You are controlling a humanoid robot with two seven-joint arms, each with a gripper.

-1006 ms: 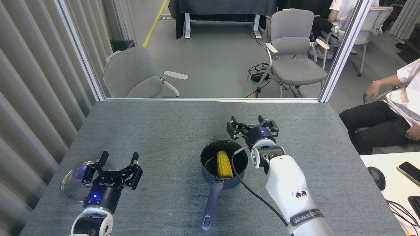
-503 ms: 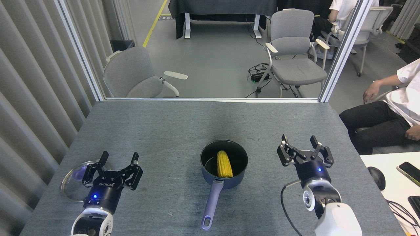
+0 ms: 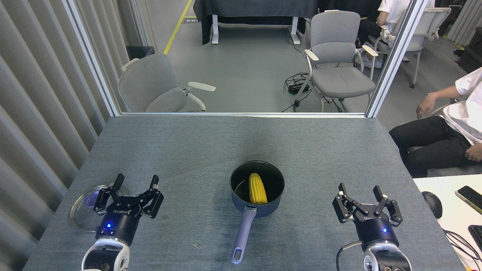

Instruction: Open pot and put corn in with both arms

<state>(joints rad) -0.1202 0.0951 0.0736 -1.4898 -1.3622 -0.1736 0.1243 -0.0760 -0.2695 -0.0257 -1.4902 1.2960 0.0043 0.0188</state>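
Observation:
The dark blue pot (image 3: 241,201) stands uncovered at the table's middle front, its lavender handle (image 3: 242,237) pointing toward me. A yellow corn cob (image 3: 257,188) lies inside it, leaning against the near wall. My left gripper (image 3: 136,181) hovers open at the front left, empty, just right of the glass lid (image 3: 83,212) that lies flat on the table. Well to the right of the pot, my right gripper (image 3: 359,190) is open and holds nothing.
The grey table (image 3: 211,146) ends at a glass partition behind. A person in a white shirt (image 3: 459,113) sits at the right. A side table at the far right holds a mouse (image 3: 432,203) and a phone (image 3: 469,197). Grey chairs (image 3: 158,86) stand beyond the glass.
My right arm pulled back from behind the pot, swinging right and toward me to the front right of the table. The corn stays in the pot. The left arm has not moved.

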